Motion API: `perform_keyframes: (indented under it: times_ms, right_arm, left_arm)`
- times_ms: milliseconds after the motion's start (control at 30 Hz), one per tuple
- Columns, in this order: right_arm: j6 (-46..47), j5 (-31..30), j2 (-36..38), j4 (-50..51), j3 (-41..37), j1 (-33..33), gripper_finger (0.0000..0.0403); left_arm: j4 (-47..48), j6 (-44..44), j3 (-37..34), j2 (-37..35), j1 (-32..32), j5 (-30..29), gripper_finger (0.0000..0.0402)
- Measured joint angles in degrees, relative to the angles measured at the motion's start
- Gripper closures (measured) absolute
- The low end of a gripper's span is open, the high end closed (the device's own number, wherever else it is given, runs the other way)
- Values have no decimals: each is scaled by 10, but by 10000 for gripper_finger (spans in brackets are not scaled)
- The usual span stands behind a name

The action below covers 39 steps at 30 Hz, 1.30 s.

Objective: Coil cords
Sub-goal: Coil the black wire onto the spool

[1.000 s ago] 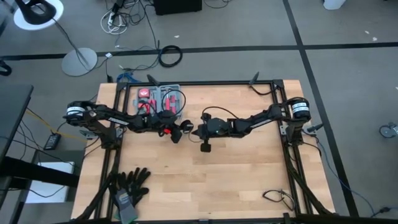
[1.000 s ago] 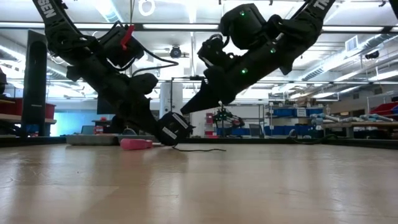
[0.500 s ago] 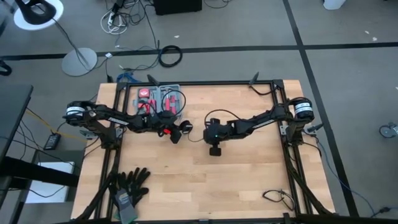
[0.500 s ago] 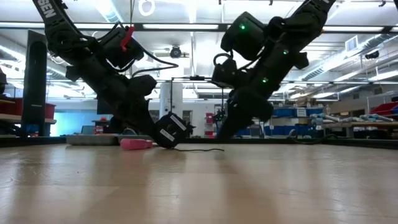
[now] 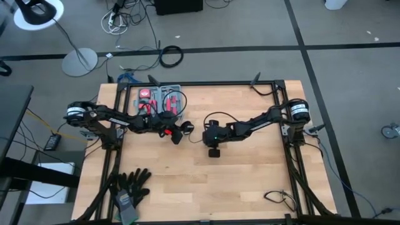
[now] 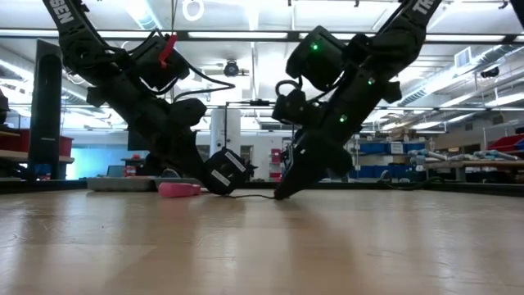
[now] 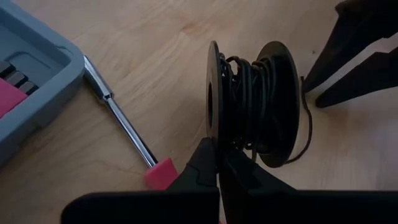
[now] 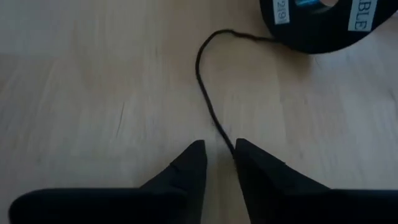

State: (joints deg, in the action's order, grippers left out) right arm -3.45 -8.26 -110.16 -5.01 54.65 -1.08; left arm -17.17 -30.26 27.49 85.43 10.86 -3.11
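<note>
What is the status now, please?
Left gripper shut on spool. Right gripper jaws open at table, astride loose cord. Screwdriver beside spool.

Spool [image 7: 252, 106] stands on edge on table [image 5: 250, 181], near centre, clamped at one flange by left gripper [image 7: 219, 163], fingers together on the rim. Tool case [image 5: 157, 98] lies on the table behind the left arm, at the far edge; screwdriver [image 7: 121, 118] lies flat between case and spool. Loose cord [image 8: 208, 93] runs from the spool across the table to the right gripper [image 8: 219, 157], tips down just right of the spool, cord between slightly parted fingers. Gloves [image 5: 130, 185] at near-left corner.
</note>
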Motion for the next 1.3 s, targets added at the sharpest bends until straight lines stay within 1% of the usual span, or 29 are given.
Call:
perform_keyframes:
  times_ms: [100,167,233,333,367,600,700,867,933,1033,1167,1233,1300]
  right_arm:
    - [9,-6,-8,-13,1,0,310]
    - [9,-5,-9,-16,0,0,320]
    - [6,-5,-10,-23,0,0,339]
    - [3,-3,-11,-35,-1,0,385]
    - [0,0,-11,-37,-1,0,393]
    - [-18,3,-7,-96,-4,-3,401]
    - [-39,5,-4,-117,20,-3,401]
    - [-81,5,-6,-116,65,-3,402]
    - [-100,-12,-6,-122,82,-1,402]
    - [-120,-69,-6,-123,100,7,402]
    - [-126,-126,-6,-112,106,23,402]
    - [-107,-140,-6,-95,106,32,402]
    - [-86,-132,-6,-68,106,39,403]
  left_arm:
    - [0,0,0,0,0,1,401]
    - [1,0,0,0,0,2,401]
    - [1,0,0,0,0,2,401]
    - [1,0,0,0,0,2,401]
    - [1,0,0,0,0,2,401]
    - [1,0,0,0,0,2,401]
    - [0,0,0,0,0,2,401]
    - [-2,0,0,0,0,2,401]
    - [-1,0,0,0,0,2,401]
    - [-1,0,0,0,0,2,401]
    - [-1,0,0,0,0,12,401]
    - [0,0,0,0,0,15,401]
    - [0,0,0,0,0,16,401]
